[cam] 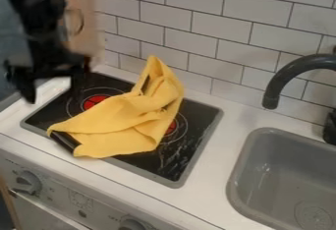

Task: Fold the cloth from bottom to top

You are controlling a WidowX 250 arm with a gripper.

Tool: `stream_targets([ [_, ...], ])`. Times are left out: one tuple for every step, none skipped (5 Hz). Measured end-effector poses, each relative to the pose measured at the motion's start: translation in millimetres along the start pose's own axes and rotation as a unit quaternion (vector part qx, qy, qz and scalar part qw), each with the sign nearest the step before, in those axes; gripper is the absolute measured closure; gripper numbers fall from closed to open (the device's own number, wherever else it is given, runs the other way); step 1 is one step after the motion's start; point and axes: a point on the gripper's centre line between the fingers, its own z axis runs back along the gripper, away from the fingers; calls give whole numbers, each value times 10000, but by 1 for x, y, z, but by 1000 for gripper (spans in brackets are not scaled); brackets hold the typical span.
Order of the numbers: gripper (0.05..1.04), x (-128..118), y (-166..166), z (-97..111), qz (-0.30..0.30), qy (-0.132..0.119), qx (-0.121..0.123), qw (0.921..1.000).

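We see the black two-finger gripper [54, 92] at the upper left, blurred, above the left end of the stovetop. Its two fingers stand wide apart with nothing between them, and it is apart from the cloth. The crumpled yellow cloth [134, 118] lies across the flat black stovetop [141, 163] with its grey rim, one peak pointing up towards the white brick-pattern tile wall [190, 22]. We make out folds across its middle and a dark thing [64, 141] under its lower left edge, though we cannot tell what that is. Two red burner marks show beside the cloth.
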Motion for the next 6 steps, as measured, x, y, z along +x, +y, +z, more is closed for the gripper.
stream_targets([
  [84,-3,8,-25,138,180,50,9997],
  [84,-6,7,-41,169,326,-83,9993],
  [84,-7,1,-53,135,409,-248,9988],
  [84,-3,-1,-64,76,463,-264,9985],
  [142,-2,-5,-69,82,464,-262,9985],
  [419,2,-5,-70,45,415,-184,9990],
])
